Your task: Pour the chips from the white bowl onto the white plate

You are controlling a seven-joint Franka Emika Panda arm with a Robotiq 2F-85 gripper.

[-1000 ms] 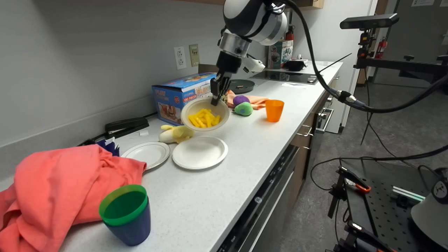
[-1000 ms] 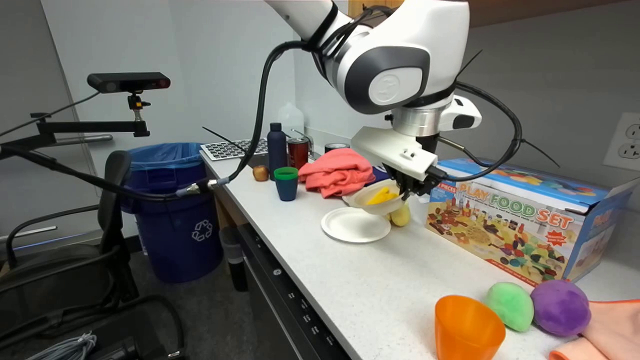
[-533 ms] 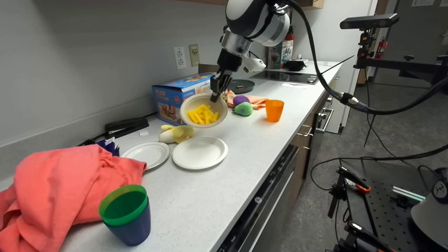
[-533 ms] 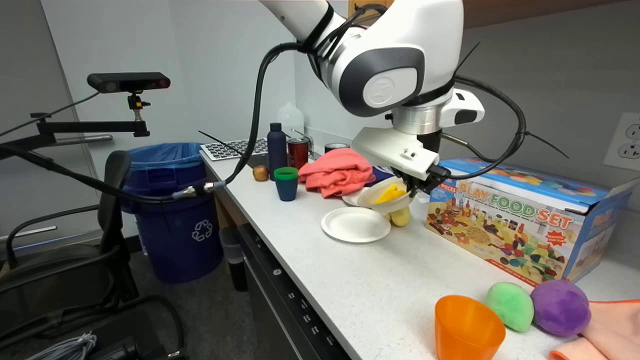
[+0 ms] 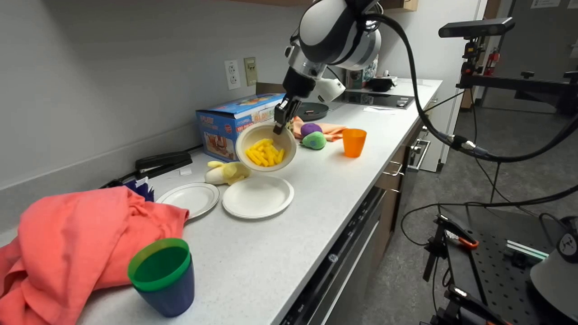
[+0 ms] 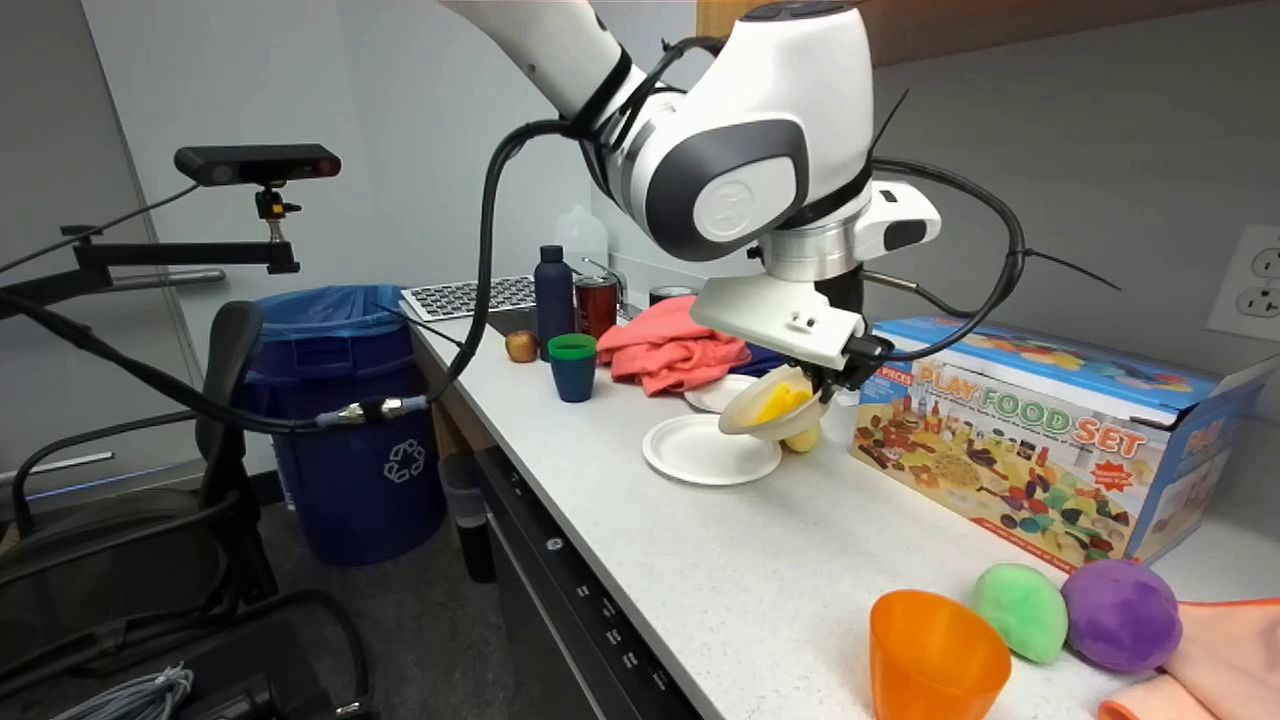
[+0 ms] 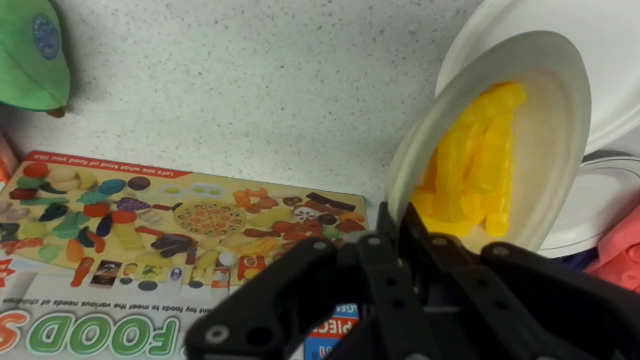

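Note:
My gripper point(image 7: 398, 212) is shut on the rim of the white bowl point(image 7: 547, 125), one finger inside and one outside. In both exterior views the gripper point(image 5: 278, 129) point(image 6: 824, 388) holds the bowl point(image 5: 251, 136) point(image 6: 745, 414) above the counter, tilted. The yellow chips point(image 5: 265, 154) lie heaped inside the bowl and also show in the wrist view point(image 7: 472, 165). The white plate point(image 5: 258, 197) point(image 6: 708, 452) is bare on the counter. In the wrist view the bowl overlaps the edge of this plate point(image 7: 612, 60).
A smaller white plate point(image 5: 192, 198) lies beside it. A pale yellow lump point(image 5: 228, 172) sits behind the plates. The play food box point(image 6: 1020, 440) stands along the wall. A coral cloth point(image 5: 95, 243), green cup point(image 5: 160, 271) and orange cup point(image 5: 354, 142) are also on the counter.
The bowl has shifted toward the play food box in an exterior view, and its tilt has changed somewhat. It rose slightly, then came lower. The chips stay in it. The upper arm has swung.

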